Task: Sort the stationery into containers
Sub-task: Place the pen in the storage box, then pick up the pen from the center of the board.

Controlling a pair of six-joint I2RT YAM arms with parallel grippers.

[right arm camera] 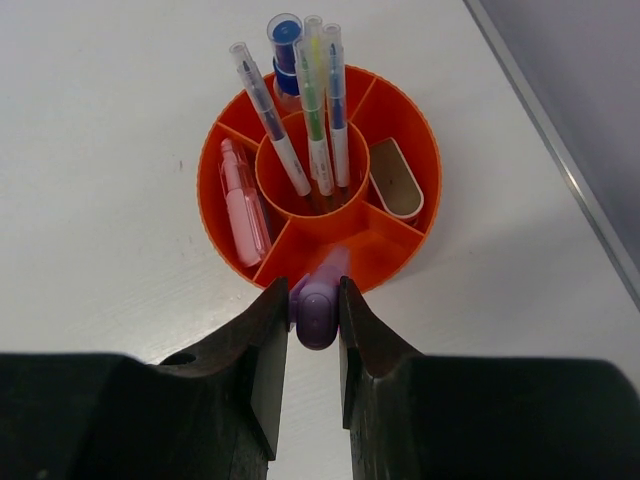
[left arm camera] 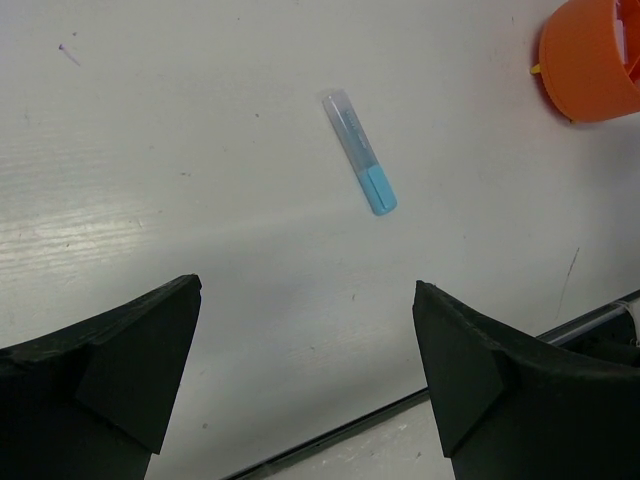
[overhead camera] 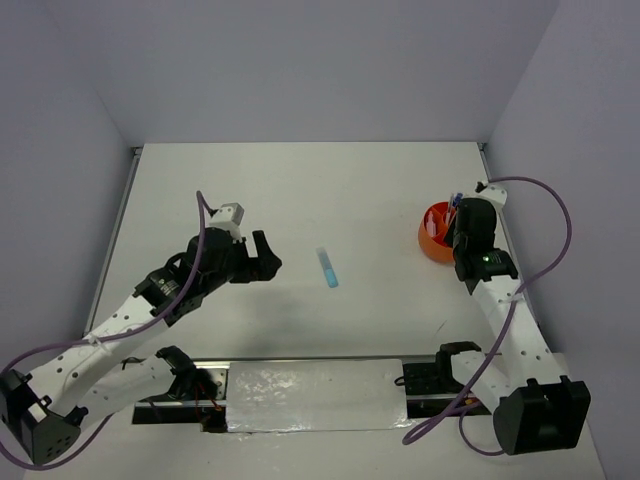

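While the right gripper (right arm camera: 314, 300) pinches a lilac marker (right arm camera: 318, 318) at the near rim of the orange cup (right arm camera: 400, 120), the left gripper (left arm camera: 305, 290) hangs wide open near a pale blue marker (left arm camera: 360, 166) lying on the table (overhead camera: 300, 180). The right wrist view best shows the cup's compartments: pens (right arm camera: 315, 150) in the centre, perhaps an eraser (right arm camera: 395, 180) on the right.

White table (overhead camera: 300, 190) inside a pale booth.
Plain lavender-grey walls (overhead camera: 300, 60) close it in on three sides under soft light.
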